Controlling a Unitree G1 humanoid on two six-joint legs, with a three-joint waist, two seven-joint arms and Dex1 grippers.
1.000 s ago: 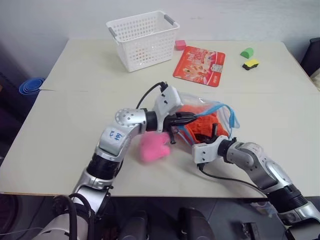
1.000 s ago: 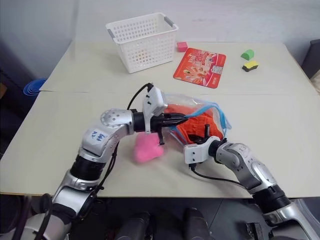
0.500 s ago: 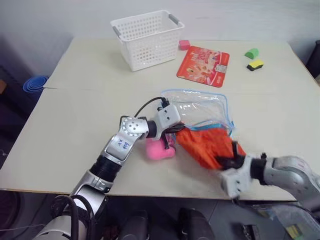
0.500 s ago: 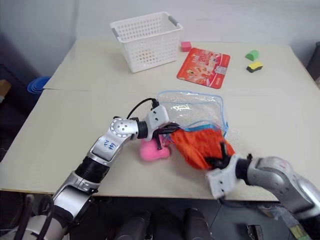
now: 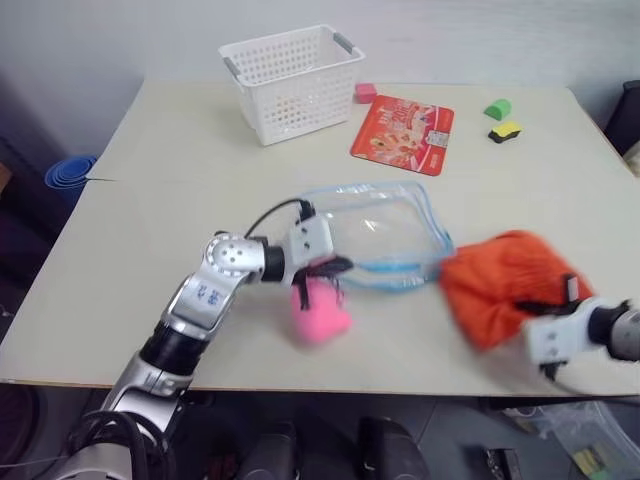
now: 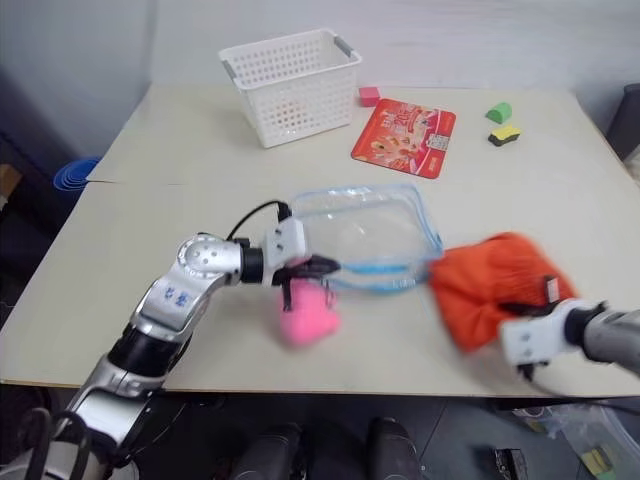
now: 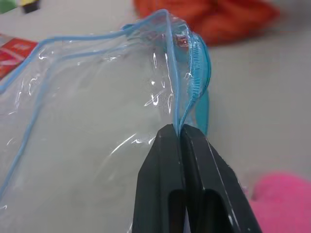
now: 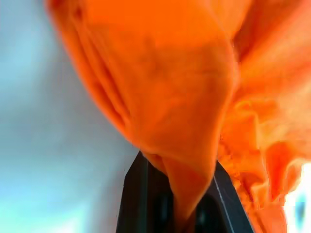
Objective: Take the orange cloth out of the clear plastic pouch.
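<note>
Beside the clear plastic pouch (image 5: 375, 235) — pinched at its blue edge by the left gripper (image 7: 181, 133) — the right gripper (image 8: 177, 194) grips the orange cloth (image 5: 500, 287).

place: lab-like test room | evidence: bare beige table (image 5: 180, 190), scattered props

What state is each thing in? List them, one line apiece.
Clear plastic pouch with light blue trim: empty, mouth edge pinched and held up off the table.
Orange cloth: out of the pouch, bunched, held.
Left gripper: shut on the pouch's edge.
Right gripper: shut on the cloth.
Pink plush heart: lying beside the pouch.
White lattice basket: upright.
Flat red printed packet: lying flat.
</note>
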